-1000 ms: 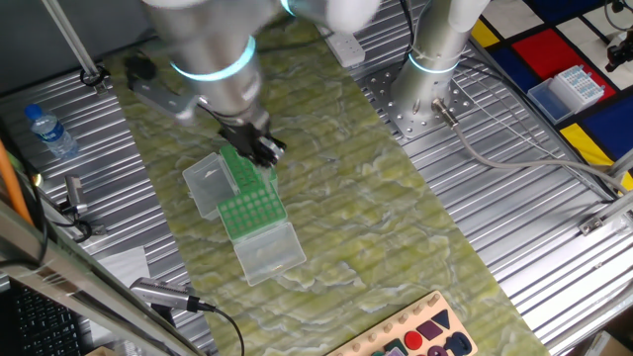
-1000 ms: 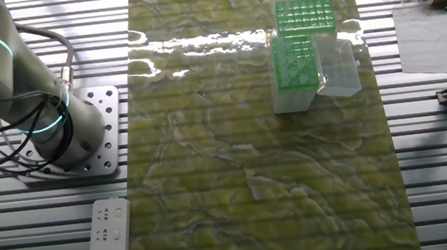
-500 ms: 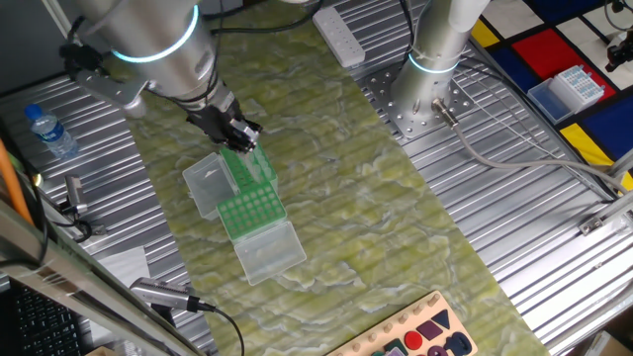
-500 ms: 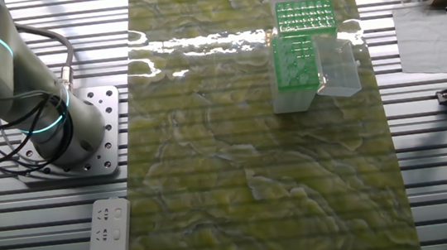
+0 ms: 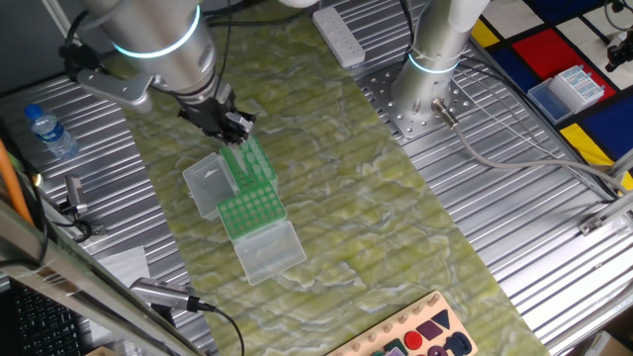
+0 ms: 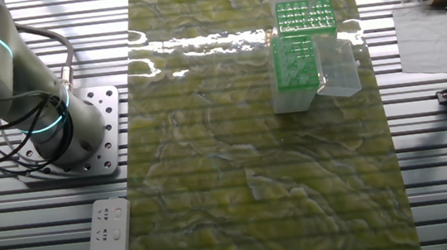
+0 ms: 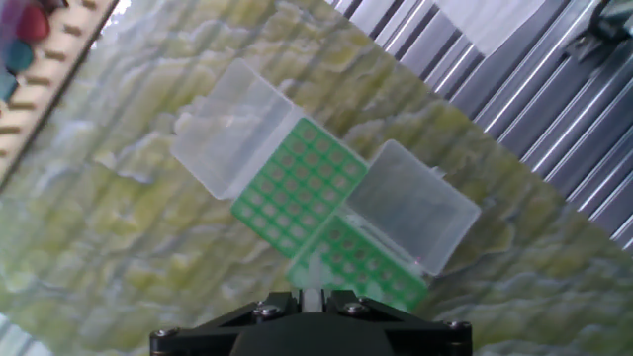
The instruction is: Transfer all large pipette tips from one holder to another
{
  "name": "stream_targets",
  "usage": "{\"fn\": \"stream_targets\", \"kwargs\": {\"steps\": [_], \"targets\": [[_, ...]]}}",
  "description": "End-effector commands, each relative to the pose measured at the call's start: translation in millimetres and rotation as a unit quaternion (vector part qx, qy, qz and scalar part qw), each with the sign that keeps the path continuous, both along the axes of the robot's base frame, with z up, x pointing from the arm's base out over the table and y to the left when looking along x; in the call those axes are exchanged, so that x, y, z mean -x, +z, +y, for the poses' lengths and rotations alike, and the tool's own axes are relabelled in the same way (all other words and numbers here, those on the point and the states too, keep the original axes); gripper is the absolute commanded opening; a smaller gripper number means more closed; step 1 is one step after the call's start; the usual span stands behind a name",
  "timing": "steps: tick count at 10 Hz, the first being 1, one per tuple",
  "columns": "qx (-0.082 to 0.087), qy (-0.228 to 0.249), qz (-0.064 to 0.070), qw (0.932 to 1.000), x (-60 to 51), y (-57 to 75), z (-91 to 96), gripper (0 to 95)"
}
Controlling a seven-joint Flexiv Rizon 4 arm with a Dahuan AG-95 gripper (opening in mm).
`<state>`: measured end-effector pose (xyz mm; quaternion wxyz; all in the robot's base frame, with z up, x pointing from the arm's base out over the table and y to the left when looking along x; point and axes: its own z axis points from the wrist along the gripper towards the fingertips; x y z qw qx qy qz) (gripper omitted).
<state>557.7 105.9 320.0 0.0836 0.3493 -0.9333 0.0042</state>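
Note:
Two green racks stand joined on the yellow-green mat, each with a clear lid hinged open. In one fixed view they are the far rack and the near rack. In the other fixed view they show as the far rack and the near rack, with pale round dots in rows. My gripper hangs above the far rack's end. In the hand view my gripper is shut on a small whitish pipette tip above both racks. The gripper is out of the other fixed view.
Clear lids lie beside the racks. A water bottle stands at the left. A power strip and a second arm's base are at the back. A wooden shape board lies at the front.
My gripper has risen and moved back-left from over the racks, towards the far rack's end. The racks and lids have not moved.

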Motion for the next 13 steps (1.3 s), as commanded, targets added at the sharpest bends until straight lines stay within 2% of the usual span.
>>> {"fn": "stream_targets", "kwargs": {"steps": [1,3,6,13], "targets": [[0.001,0.007,0.002,1.0,-6.2,-4.9,-5.9,0.0],[0.0,0.011,-0.001,0.9999,-6.0,-10.5,-10.5,0.0],[-0.001,0.02,-0.007,0.9998,1.7,-21.1,-19.8,0.0],[-0.004,0.029,-0.019,0.9994,16.2,-32.0,-27.9,0.0]]}}
